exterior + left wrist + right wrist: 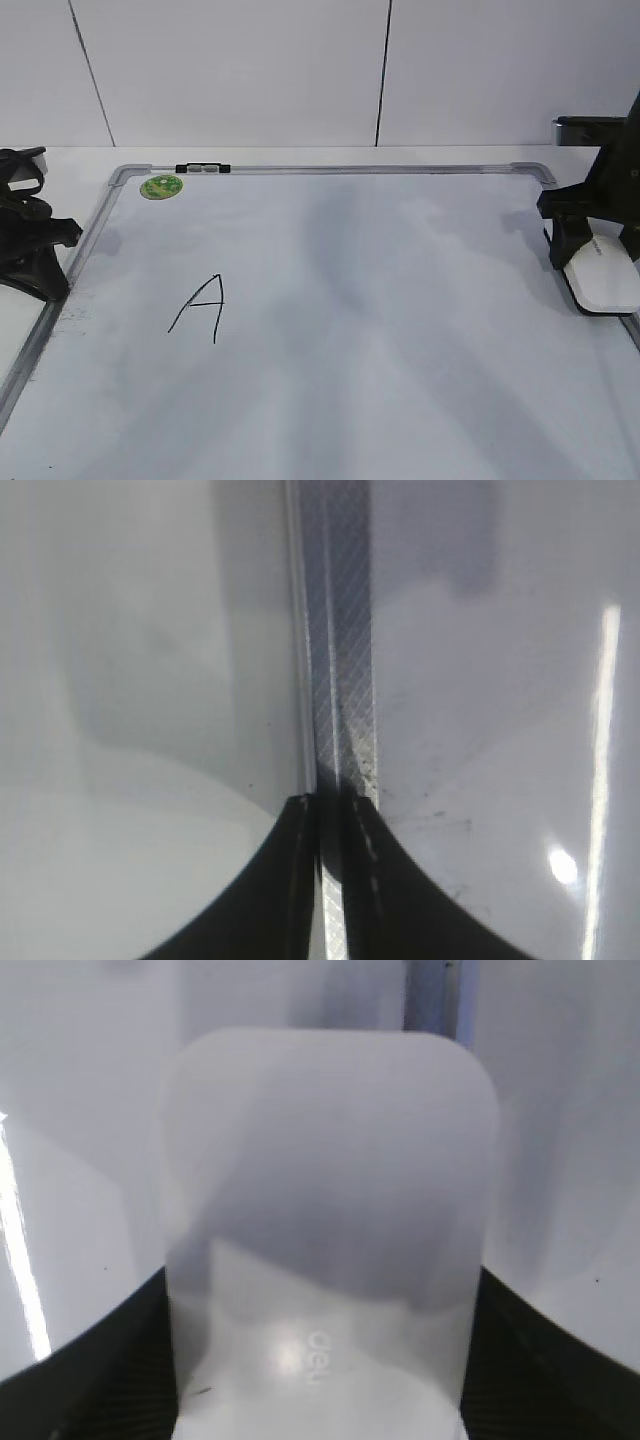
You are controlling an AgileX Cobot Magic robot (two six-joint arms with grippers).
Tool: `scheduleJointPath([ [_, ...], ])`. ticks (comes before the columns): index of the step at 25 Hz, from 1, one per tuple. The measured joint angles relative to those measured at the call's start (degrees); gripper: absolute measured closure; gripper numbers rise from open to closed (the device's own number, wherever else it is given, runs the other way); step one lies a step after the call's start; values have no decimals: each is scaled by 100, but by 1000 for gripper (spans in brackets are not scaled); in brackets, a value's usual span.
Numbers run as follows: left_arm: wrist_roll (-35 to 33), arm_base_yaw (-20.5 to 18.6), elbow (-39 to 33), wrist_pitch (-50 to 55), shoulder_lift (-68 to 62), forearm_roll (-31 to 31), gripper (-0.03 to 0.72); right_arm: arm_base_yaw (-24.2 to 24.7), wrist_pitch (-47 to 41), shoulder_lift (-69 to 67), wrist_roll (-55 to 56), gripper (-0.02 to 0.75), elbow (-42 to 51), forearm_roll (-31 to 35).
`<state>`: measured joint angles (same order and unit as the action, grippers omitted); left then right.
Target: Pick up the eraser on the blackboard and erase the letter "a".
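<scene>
On the board's (330, 300) right edge, the right gripper (592, 262) straddles the eraser (603, 278); only a capital "A" (200, 308) shows, so that is the letter to wipe. Left wrist: left gripper (330, 880) nearly closed, empty, over the frame. Right wrist: eraser (325, 1220) fills the spread jaws; contact unclear.

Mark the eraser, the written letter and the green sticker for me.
eraser (603, 278), exterior view, on its white top face.
letter (203, 305), exterior view, on its crossbar; it is a capital A.
green sticker (161, 186), exterior view, on its centre.
</scene>
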<state>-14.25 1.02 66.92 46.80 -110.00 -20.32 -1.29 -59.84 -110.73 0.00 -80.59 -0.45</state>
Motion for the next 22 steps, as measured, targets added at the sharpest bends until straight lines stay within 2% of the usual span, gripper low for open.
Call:
scheduleJointPath([
  [22,0,0,0,0,0,0,644,0,487,-44,-83,175,0,0],
])
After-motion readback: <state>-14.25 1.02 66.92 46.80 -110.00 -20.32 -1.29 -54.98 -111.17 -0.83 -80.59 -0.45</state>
